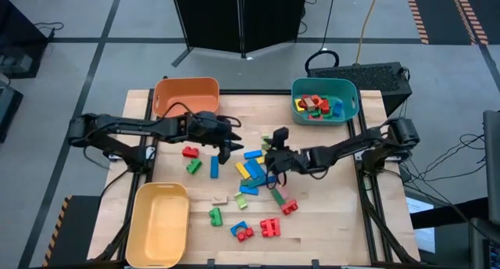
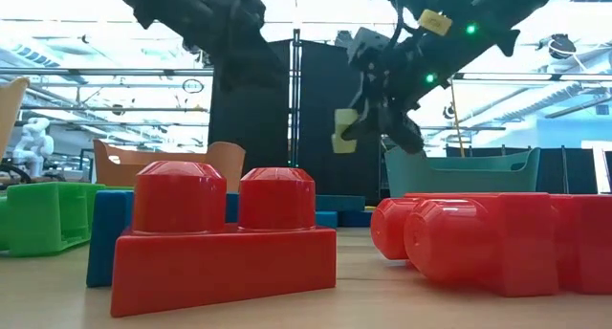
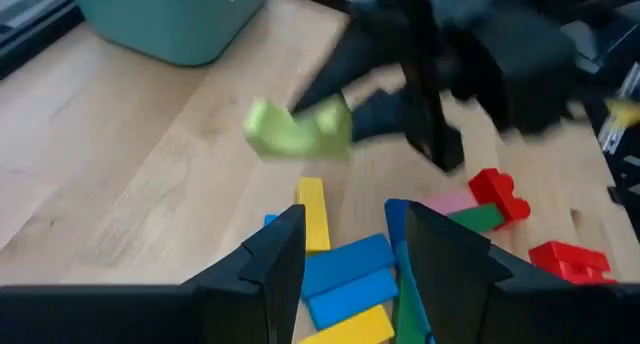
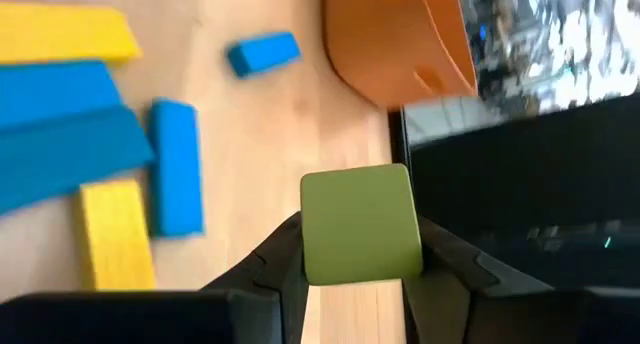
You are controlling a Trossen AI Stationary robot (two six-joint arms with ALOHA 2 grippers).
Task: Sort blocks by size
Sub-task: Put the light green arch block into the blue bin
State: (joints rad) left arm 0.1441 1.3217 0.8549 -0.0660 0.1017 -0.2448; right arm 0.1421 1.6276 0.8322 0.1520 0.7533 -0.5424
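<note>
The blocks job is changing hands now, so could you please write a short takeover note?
Right claw: shut on a light green block, lifted over mid-table.
Left claw: open, empty, above the loose blocks.
Done: several blocks lie in the teal bin.
Left: orange bin and yellow bin look empty; many blocks remain on the table.

1. You've got open wood along the table's point(image 1: 344, 222) right side, below the teal bin point(image 1: 325, 99), so a gripper can pass there freely.
2. The middle is crowded: the pile of blue and yellow blocks point(image 1: 251, 169) sits right between the left gripper point(image 1: 226, 144) and the right gripper point(image 1: 275, 150), which holds a light green block point(image 4: 360, 224).
3. The orange bin point(image 1: 186, 96) and yellow bin point(image 1: 160, 222) wall off the left side.
4. Red blocks point(image 1: 258, 229) clutter the near edge.
</note>
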